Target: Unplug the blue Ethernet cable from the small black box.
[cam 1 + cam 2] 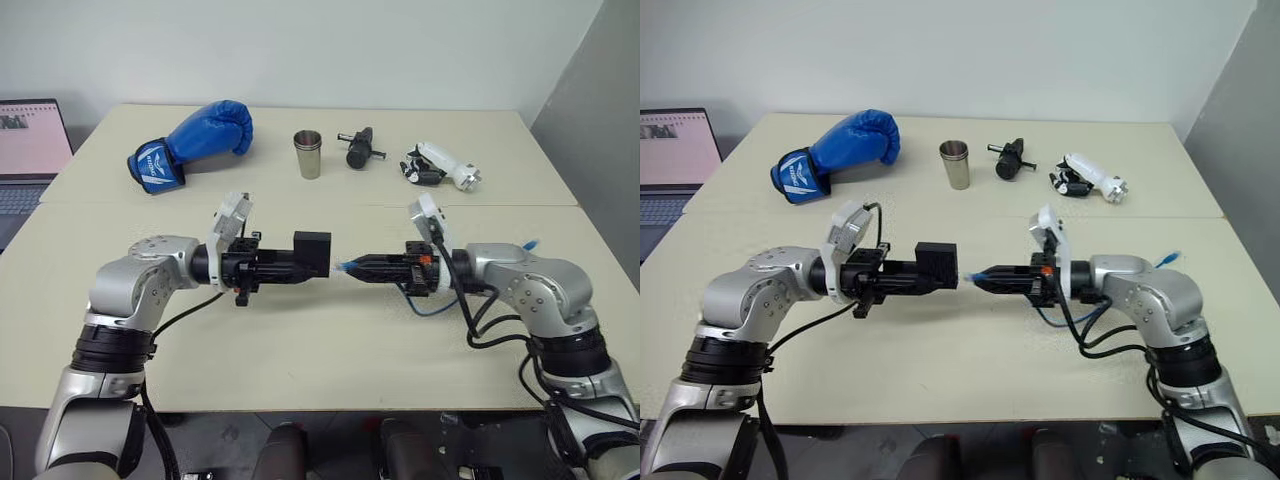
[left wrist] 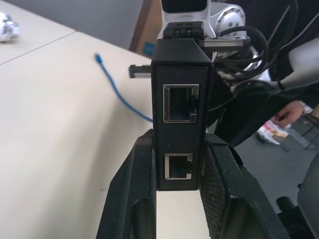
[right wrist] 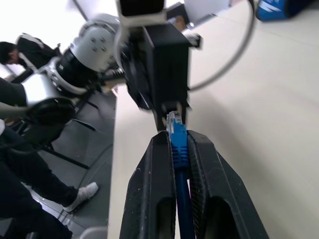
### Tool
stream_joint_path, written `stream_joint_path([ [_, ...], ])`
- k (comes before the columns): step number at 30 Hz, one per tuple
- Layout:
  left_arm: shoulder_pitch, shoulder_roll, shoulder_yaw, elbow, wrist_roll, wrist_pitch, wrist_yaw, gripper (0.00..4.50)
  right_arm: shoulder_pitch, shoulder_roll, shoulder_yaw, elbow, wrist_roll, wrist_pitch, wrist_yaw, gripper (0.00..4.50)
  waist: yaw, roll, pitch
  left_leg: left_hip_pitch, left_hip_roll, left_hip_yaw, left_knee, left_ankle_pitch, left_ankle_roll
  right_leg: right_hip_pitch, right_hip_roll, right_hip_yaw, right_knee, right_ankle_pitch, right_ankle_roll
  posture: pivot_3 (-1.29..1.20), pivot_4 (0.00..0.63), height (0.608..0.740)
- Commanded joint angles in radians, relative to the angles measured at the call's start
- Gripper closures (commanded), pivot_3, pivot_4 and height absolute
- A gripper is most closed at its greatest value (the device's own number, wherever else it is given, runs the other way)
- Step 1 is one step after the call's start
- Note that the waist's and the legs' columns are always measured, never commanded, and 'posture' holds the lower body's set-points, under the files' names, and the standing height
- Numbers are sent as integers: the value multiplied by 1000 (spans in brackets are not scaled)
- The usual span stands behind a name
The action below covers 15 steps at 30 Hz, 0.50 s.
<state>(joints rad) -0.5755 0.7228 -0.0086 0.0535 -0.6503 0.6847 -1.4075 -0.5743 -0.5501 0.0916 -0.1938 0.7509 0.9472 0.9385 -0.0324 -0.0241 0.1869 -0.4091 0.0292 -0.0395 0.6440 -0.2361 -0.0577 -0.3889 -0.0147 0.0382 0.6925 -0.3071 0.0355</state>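
The left gripper [image 1: 312, 262] has its jaws clamped on the small black box [image 1: 312, 252], held above the table [image 1: 300, 340] near the middle of the head view; both its ports look empty in the left wrist view. Just at its 3 o'clock side, slightly apart, the right gripper [image 1: 352, 267] has its jaws clamped on the plug boot of the blue Ethernet cable [image 3: 178, 143], whose slack trails behind over the table. The box looks light and rigid; the cord is limp, so gripping it at the stiff boot seems best.
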Motion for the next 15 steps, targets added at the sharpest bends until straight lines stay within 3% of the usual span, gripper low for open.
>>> stream_joint_path([
  [1,7,19,28,-6,4,-27,-7,3706,23,-32,-54,-17,6,-10,4,4424,0,0,0,0,0,0,0,0,0,0,0,0,0,0,0,0,150,740],
  [6,21,15,34,-13,2,-27,9,3706,42,-16,-82,10,-47,-65,-69,4425,-1,0,0,0,0,0,0,0,0,0,0,0,0,0,0,0,150,740],
  [12,39,-9,27,-21,25,-52,59,3706,-16,57,-16,363,-429,-459,-346,4425,0,0,0,1,0,1,1,0,0,0,0,1,1,0,0,0,150,740],
  [15,46,-18,28,-36,22,-52,76,3706,-61,98,-23,516,-509,-565,-421,4425,0,0,0,0,0,2,1,0,0,-1,0,1,1,0,0,0,150,740],
])
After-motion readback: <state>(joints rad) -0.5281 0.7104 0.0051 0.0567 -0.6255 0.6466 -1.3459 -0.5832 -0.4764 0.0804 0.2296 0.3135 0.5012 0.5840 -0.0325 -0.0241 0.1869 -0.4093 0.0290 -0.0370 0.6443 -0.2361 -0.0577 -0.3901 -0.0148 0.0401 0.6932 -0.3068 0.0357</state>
